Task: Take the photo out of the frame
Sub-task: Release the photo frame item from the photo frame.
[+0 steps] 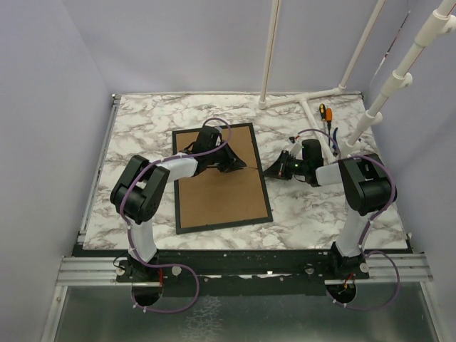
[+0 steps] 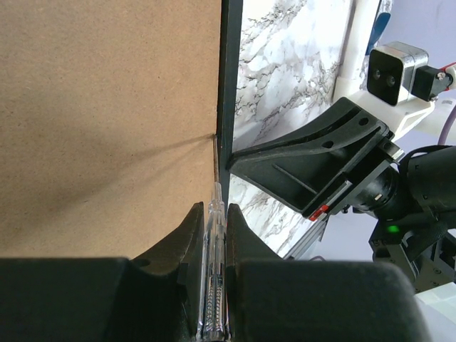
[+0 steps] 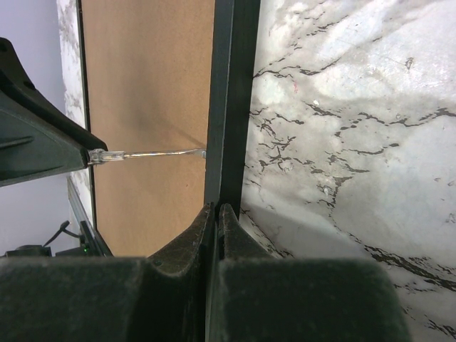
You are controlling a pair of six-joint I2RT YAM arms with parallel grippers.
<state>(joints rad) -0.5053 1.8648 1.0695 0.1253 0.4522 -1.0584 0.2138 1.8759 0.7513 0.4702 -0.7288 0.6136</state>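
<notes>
The frame (image 1: pixel 224 225) lies face down on the marble table, its brown fibreboard back (image 1: pixel 221 196) up inside the thin black border (image 2: pixel 231 71). The photo is hidden under that back. My left gripper (image 2: pixel 213 208) is shut on a clear-handled screwdriver (image 2: pixel 214 271). The screwdriver's metal tip (image 3: pixel 149 153) touches the seam between the back and the right-hand border. My right gripper (image 3: pixel 216 208) is shut, with nothing seen between its fingers. It sits at the outer side of that same border (image 3: pixel 231 92), facing the left gripper (image 1: pixel 241 168) across it.
A white pipe stand (image 1: pixel 313 96) rises from the back right of the table (image 1: pixel 142 121). Small tools with orange and dark handles (image 1: pixel 324 112) lie by its foot. Grey walls enclose the table on the left, back and right.
</notes>
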